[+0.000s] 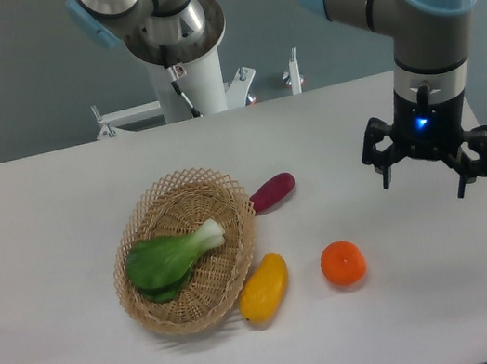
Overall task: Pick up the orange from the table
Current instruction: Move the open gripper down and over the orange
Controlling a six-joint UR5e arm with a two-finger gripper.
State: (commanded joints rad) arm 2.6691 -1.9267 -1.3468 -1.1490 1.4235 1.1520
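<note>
The orange (343,262) rests on the white table (41,208), just right of a yellow fruit (264,288) and in front of a purple vegetable (272,191). The gripper (430,170) hangs above the table, up and to the right of the orange and well apart from it, fingers spread and holding nothing. Approach, descent, grasp and lift all remain, judging by this layout. A wicker basket (238,258) holds a leafy green (168,259).

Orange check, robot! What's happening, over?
Gripper open, hovering apart, up right of the orange. Orange sits on the table, untouched. Nothing blocking; yellow fruit lies left of it.
</note>
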